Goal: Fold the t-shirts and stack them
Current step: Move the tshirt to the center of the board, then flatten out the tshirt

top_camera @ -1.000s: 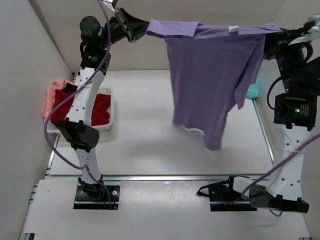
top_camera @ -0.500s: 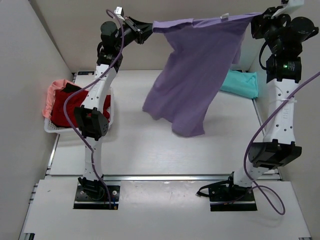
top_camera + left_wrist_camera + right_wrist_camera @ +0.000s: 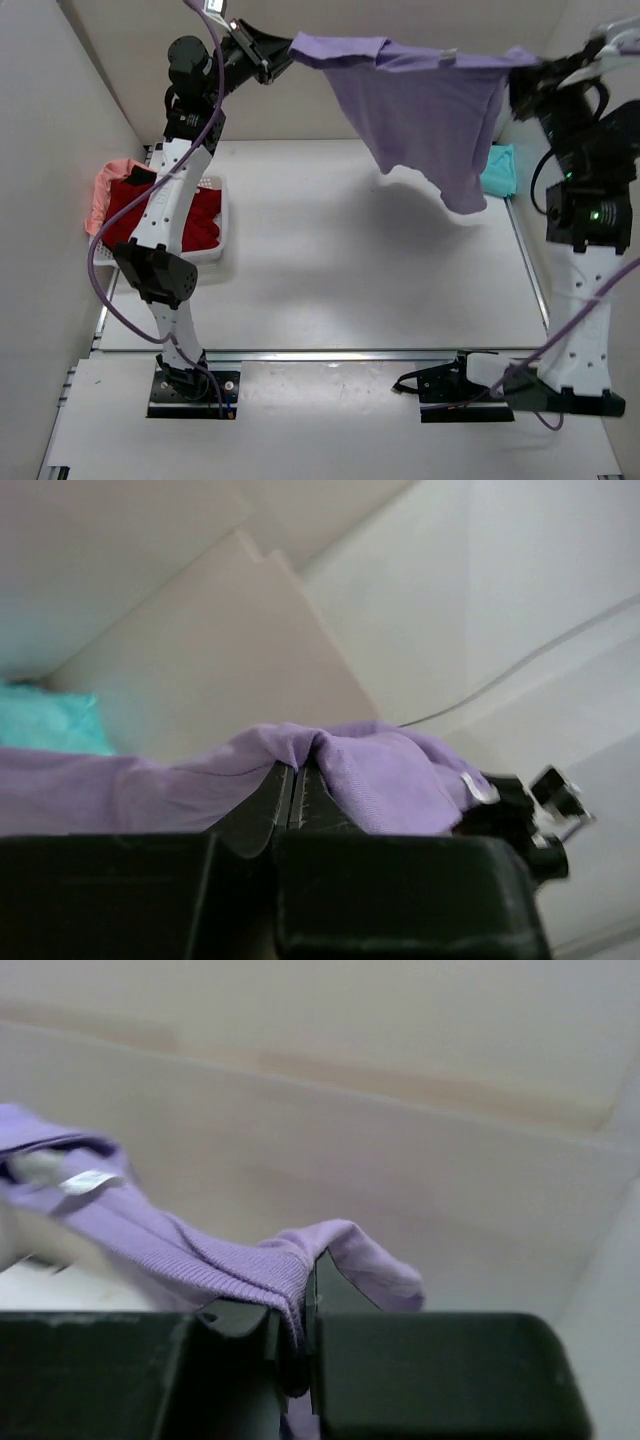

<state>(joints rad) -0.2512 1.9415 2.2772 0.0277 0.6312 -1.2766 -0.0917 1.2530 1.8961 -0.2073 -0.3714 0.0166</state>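
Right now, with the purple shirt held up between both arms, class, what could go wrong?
The left gripper and right gripper each pinch only a small fold of the purple shirt, so it may slip free. The shirt's lower part hangs bunched near the teal shirt; lowered like this, it might land crumpled on it.

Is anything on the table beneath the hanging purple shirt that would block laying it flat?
Nothing visible does. The purple shirt, held up by the left gripper and right gripper, hangs over bare table. The teal shirt lies at the right edge, the basket at the left, both off to the sides.
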